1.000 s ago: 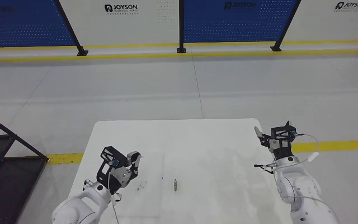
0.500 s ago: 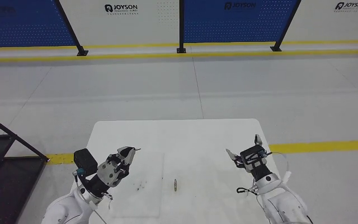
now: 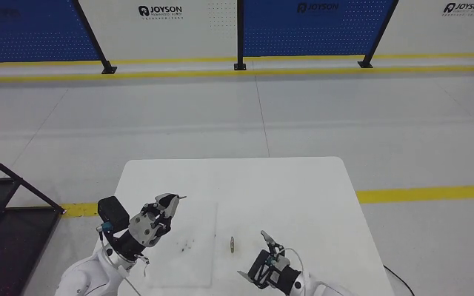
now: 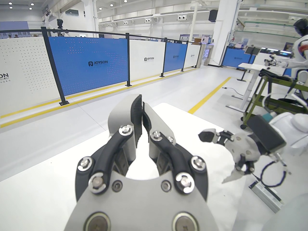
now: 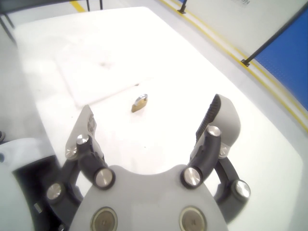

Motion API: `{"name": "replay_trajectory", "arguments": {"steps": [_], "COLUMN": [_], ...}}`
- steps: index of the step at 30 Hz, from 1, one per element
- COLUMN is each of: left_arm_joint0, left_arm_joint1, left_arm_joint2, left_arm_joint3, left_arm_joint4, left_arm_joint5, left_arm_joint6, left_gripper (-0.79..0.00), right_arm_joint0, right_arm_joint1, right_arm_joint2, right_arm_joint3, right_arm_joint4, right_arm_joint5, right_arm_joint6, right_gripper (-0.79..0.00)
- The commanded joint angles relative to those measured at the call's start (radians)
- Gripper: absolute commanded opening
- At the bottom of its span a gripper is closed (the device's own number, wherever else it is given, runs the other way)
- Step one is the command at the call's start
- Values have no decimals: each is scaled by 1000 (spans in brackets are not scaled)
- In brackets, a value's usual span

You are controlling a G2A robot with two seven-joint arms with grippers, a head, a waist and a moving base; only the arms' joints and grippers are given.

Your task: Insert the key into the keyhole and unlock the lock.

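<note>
The padlock (image 5: 139, 103) sits untouched on our table (image 5: 250, 126) before the wide-open right gripper (image 5: 151, 102); the left gripper (image 4: 142, 108) is pinched tight, whether on the key we cannot tell, insertion yet to come.

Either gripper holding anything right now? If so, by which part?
Right gripper: jaws open, empty; the padlock lies on the table, untouched. Left gripper: jaws shut, something thin, perhaps the key, sticking out from between them.

The left gripper (image 3: 167, 200) hovers over the counter's (image 3: 296, 185) left near part, fingers pressed together; the right gripper (image 3: 253, 256) hangs by the counter's near edge, fingers spread wide
</note>
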Motion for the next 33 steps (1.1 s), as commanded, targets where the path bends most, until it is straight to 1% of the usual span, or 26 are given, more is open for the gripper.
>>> {"name": "replay_trajectory", "arguments": {"steps": [1,5,6,10,18,19,20,24,26,28,29,30,33], "left_arm_joint0": [0,0,0,0,0,0,0,0,0,0,0,0,0], "left_arm_joint1": [0,0,0,0,0,0,0,0,0,0,0,0,0], "left_arm_joint2": [0,0,0,0,0,0,0,0,0,0,0,0,0], "left_arm_joint3": [0,0,0,0,0,0,0,0,0,0,0,0,0], "left_arm_joint4": [0,0,0,0,0,0,0,0,0,0,0,0,0], "left_arm_joint5": [0,0,0,0,0,0,0,0,0,0,0,0,0], "left_arm_joint6": [0,0,0,0,0,0,0,0,0,0,0,0,0], "left_gripper": [-785,-785,-785,-785,-785,-785,-785,-785,-785,-785,-785,-785,-785], "right_arm_joint0": [31,131,155,243,340,347,355,380,389,397,401,405,417], "right_arm_joint1": [-9,-36,-44,-72,-109,-114,-117,-128,-132,-136,-139,-141,-146], "right_arm_joint2": [-43,-125,-142,-205,-274,-279,-285,-303,-310,-315,-317,-320,-326], "right_arm_joint3": [40,137,164,254,357,366,374,402,413,426,432,437,455], "right_arm_joint4": [34,96,110,143,223,239,249,278,281,290,296,301,317], "right_arm_joint5": [24,95,127,221,300,310,316,327,333,345,348,349,359], "right_arm_joint6": [38,128,150,201,264,270,276,288,290,293,294,295,299], "right_gripper": [0,0,0,0,0,-52,-142,-212,-203,-259,-388,-409,-422]}}
